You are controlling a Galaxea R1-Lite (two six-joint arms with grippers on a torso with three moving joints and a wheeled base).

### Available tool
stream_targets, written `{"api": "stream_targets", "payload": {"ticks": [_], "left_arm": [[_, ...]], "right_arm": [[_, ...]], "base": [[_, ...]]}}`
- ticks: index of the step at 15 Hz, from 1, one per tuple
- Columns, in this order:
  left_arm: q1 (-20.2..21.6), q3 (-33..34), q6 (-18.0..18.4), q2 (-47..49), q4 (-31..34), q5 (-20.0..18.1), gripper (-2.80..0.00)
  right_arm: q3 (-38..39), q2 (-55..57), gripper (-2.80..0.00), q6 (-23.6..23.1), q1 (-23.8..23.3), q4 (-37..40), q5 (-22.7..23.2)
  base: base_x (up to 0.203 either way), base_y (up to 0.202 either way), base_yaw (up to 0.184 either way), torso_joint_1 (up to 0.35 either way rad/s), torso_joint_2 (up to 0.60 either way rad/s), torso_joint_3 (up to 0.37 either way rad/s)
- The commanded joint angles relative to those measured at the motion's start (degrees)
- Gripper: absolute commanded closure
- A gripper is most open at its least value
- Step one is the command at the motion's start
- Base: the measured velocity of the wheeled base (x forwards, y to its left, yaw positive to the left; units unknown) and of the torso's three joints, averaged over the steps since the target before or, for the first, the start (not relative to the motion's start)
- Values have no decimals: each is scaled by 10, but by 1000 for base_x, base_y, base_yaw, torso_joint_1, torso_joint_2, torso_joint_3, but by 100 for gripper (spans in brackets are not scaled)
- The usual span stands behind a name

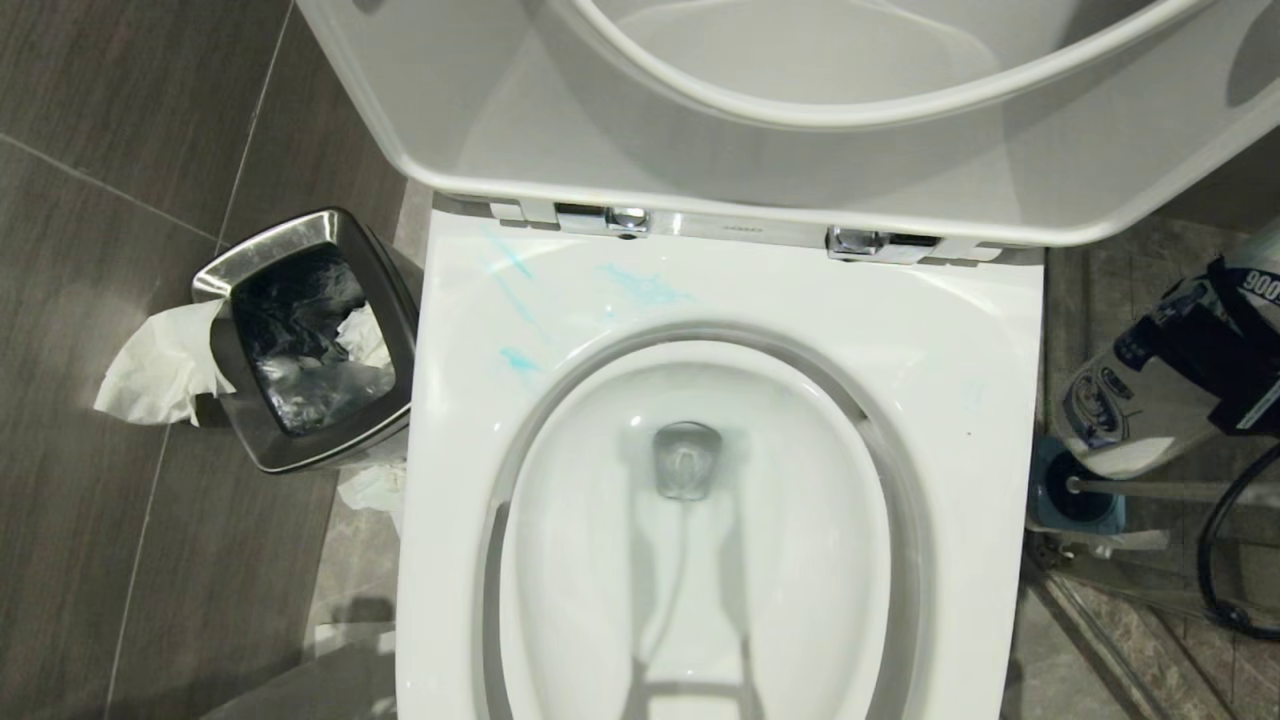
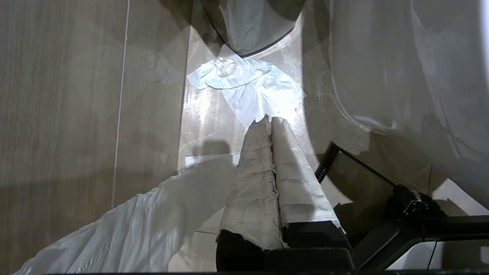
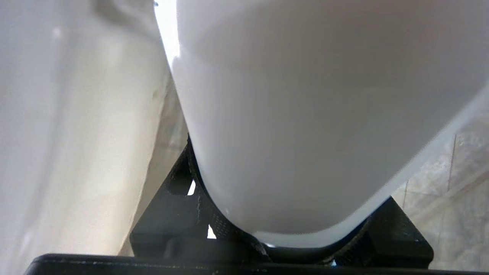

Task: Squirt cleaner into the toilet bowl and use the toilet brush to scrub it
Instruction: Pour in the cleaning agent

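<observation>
Toilet bowl (image 1: 960, 400): centre of the head view, seat (image 1: 900, 95) and lid (image 1: 480, 120) raised behind the 2 chrome hinges (image 1: 610, 218).

Cleaner (image 1: 645, 288): thin turquoise smears on the broad rim, rear-left part, 1 further spot nearer the basin edge. The water around the drain shows only a faint blue tint.

Toilet brush (image 1: 1150, 490): on the floor just right of the bowl. Its black head sits in the blue holder (image 1: 1050, 500), and the pale handle lies over towards the right edge of the view.

Right gripper (image 3: 288, 172): clamped on a white bottle (image 3: 298, 114), 1 black finger on each side of its rounded body. In the head view the bottle, labelled, is at the far right edge, beside the bowl and just above the brush holder, with black hardware across it. Which way its nozzle points cannot be told.

Left gripper (image 2: 269, 121): the 2 fabric-wrapped fingers (image 2: 252, 172) are pressed together with nothing between them. It points nearly level over the floor tiles, above a crumpled tissue (image 2: 248, 88) and close beside the bowl's outer wall. It is out of the head view.

Steel-rimmed waste bin (image 1: 225, 265): left of the bowl, black liner inside, white tissue draped over its left edge.
</observation>
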Motion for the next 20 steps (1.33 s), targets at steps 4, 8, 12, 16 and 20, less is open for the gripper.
{"api": "stream_targets", "payload": {"ticks": [4, 8, 12, 16, 20], "left_arm": [[0, 1, 0, 1, 0, 0, 0], [0, 1, 1, 1, 0, 1, 0], [0, 1, 1, 1, 1, 1, 0], [0, 1, -2, 1, 1, 3, 0], [0, 1, -5, 0, 0, 4, 0]], "right_arm": [[-50, -103, 0, -38, 23, 33, 3], [-69, -145, 0, -39, 23, 66, -3], [-61, -196, 0, -40, 24, 111, 3], [-23, -251, 0, -40, 24, 132, 8], [-5, -310, 0, -40, 24, 190, 17]], "base": [[0, 0, 0, 0, 0, 0], [0, 0, 0, 0, 0, 0], [0, 0, 0, 0, 0, 0], [0, 0, 0, 2, 0, 58], [0, 0, 0, 0, 3, 185]]}}
